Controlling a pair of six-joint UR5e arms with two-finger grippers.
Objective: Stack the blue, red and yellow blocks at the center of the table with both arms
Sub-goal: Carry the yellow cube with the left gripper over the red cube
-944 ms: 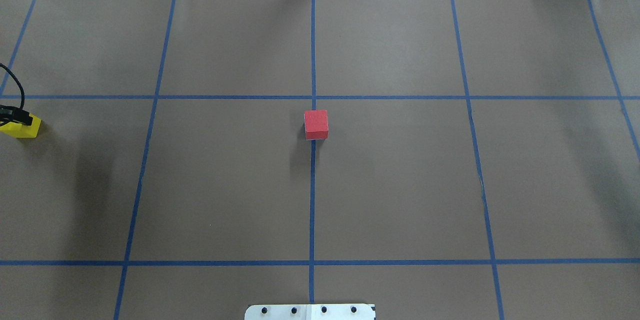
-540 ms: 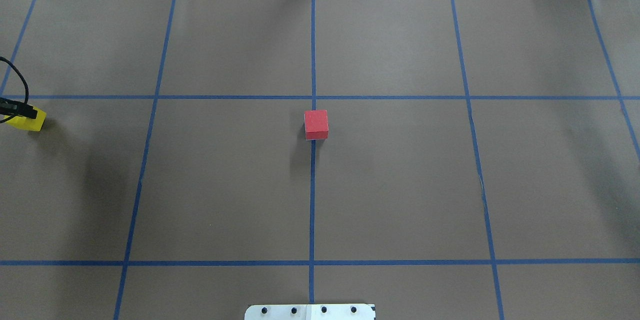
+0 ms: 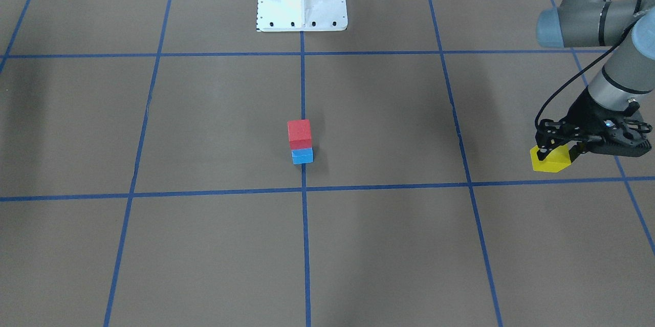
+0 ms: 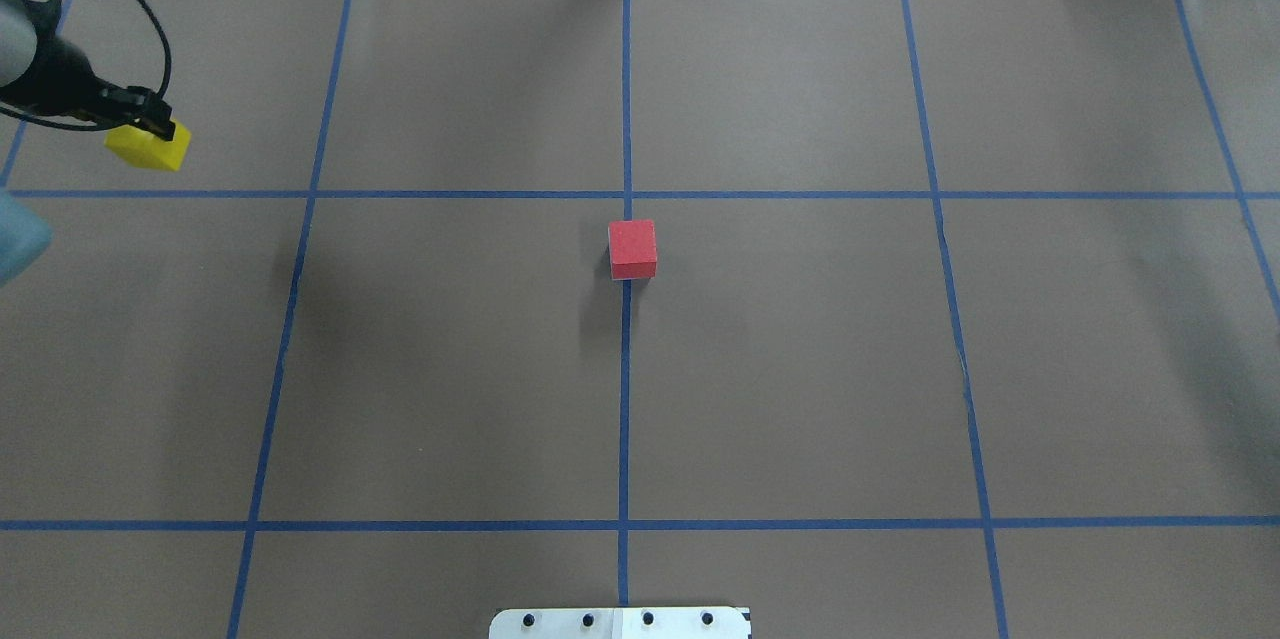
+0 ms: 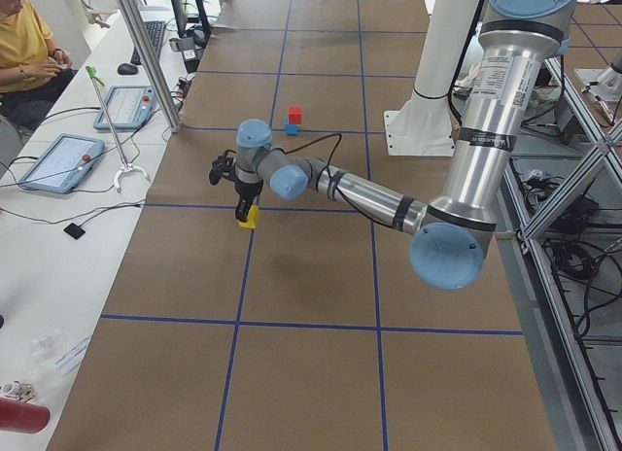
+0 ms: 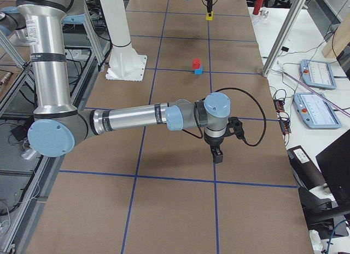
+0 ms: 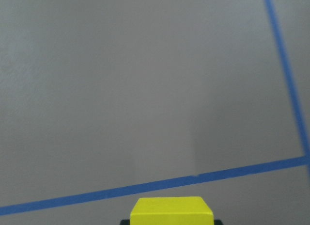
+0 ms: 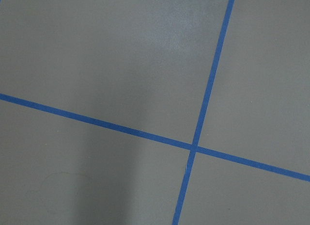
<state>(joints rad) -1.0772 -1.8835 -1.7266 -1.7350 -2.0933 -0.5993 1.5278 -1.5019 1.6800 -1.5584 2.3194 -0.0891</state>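
— Inside the left gripper [image 3: 553,152], clamped tight: 1 yellow block [image 3: 550,162].
— And beyond it?
— Well apart, toward centre, the red block [image 3: 299,133] sits on the blue block [image 3: 302,156]. How far open the right gripper [image 6: 218,156] is cannot be told.

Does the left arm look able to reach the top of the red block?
Probably yes: nothing stands between the left gripper, holding the yellow block, and the red block; its top is uncovered.
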